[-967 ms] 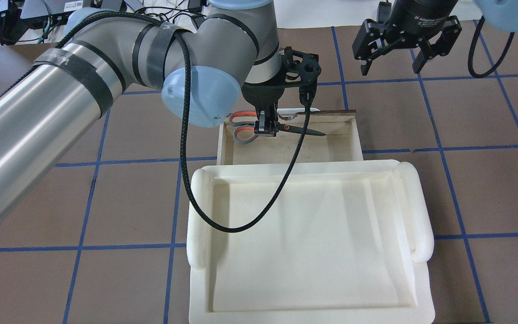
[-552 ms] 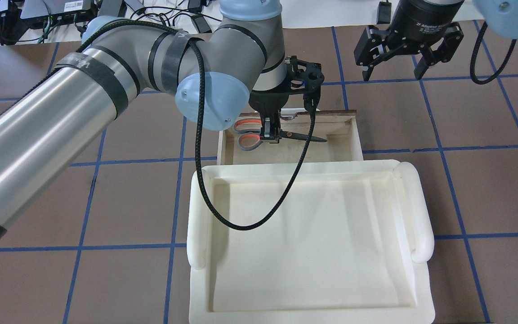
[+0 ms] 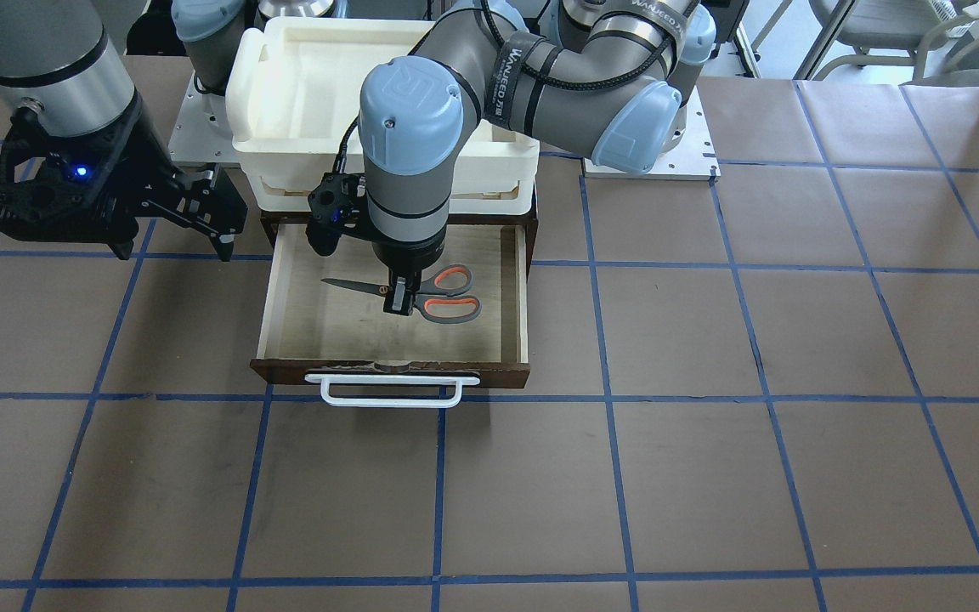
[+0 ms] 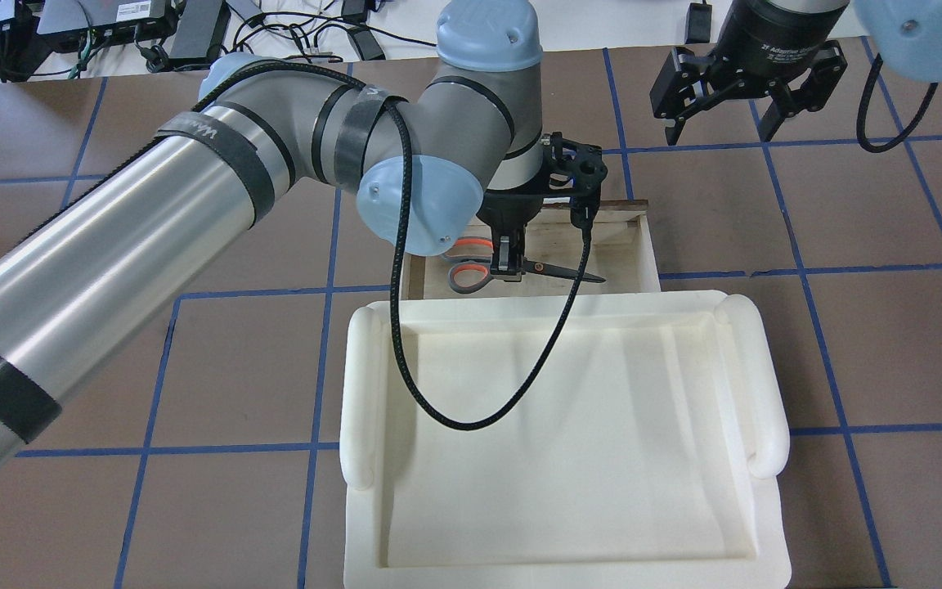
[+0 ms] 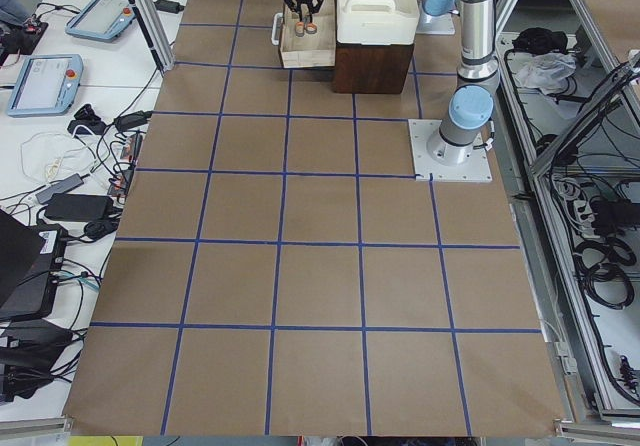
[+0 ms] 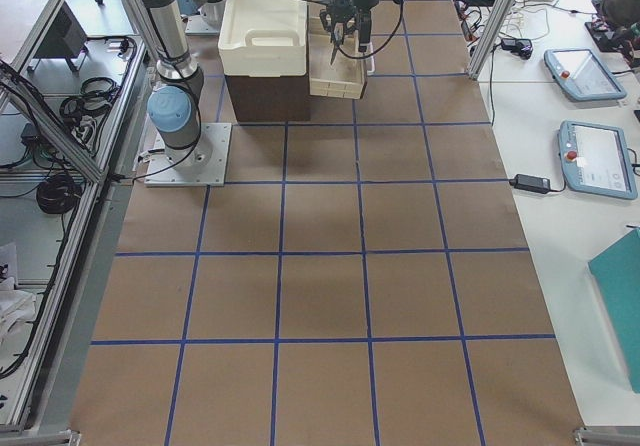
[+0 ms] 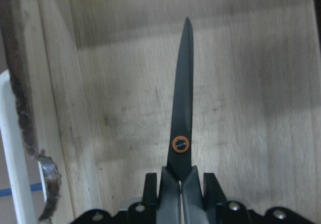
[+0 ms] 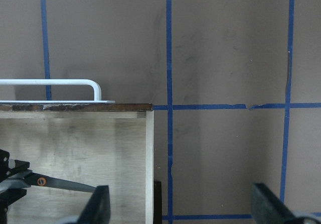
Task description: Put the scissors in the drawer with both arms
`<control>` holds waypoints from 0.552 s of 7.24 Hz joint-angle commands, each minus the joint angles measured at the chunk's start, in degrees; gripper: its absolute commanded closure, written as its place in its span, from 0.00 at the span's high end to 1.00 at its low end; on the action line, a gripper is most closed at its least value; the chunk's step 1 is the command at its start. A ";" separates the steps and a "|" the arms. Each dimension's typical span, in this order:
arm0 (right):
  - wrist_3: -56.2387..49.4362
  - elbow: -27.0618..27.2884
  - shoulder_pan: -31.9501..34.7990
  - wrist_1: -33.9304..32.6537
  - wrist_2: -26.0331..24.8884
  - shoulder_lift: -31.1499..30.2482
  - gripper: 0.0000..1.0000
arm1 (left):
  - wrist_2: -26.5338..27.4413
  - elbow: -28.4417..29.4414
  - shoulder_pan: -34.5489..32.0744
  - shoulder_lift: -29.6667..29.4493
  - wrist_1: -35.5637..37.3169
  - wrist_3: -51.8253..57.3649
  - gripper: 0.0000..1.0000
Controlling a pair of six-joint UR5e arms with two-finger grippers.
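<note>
Change: the left gripper [image 4: 509,266] has carried the small scissors [image 7: 181,108], with their thin dark blades and grey loop handles lined in orange-red, away from the drawer's front and closer to the tray's edge. It has also drifted slightly toward the robot's right. The right gripper [image 4: 720,127] has barely shifted.
Left gripper: its fingers are pressed onto the scissors' neck, just behind the orange pivot dot [image 7: 180,144], with the handles behind the fingers.
Scissors: inside the dark brown wooden drawer [image 3: 506,374], above its pale plywood floor. They lie along the drawer's width with the blades closed. The tips point toward the robot's right and the handles toward its left. Whether they touch the floor I cannot tell.
Drawer: pulled out from under the tray, with its white bar handle [image 3: 392,379] on the side away from the robot.
Right gripper: its fingers are spread wide with nothing between them. It hovers over the table beyond the drawer's front corner, on the robot's right. Its wrist view looks down on that corner and one end of the handle.
Tray: a cream-white plastic tray [image 4: 753,384] sits on the dark cabinet that houses the drawer.
Table: a brown surface [image 3: 710,425] crossed by blue tape lines.
</note>
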 commanded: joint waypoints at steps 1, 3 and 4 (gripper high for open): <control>-0.08 0.12 -0.12 -0.23 -0.06 0.00 1.00 | -0.08 -0.81 -0.59 -0.21 0.41 -0.44 0.04; -0.60 0.12 -0.73 -0.23 0.11 0.00 1.00 | -0.08 -0.99 -1.29 -0.21 0.41 -1.31 0.20; -2.35 0.20 -1.78 -0.23 0.38 0.00 1.00 | 0.01 -0.99 -1.64 -0.21 0.41 -3.49 0.42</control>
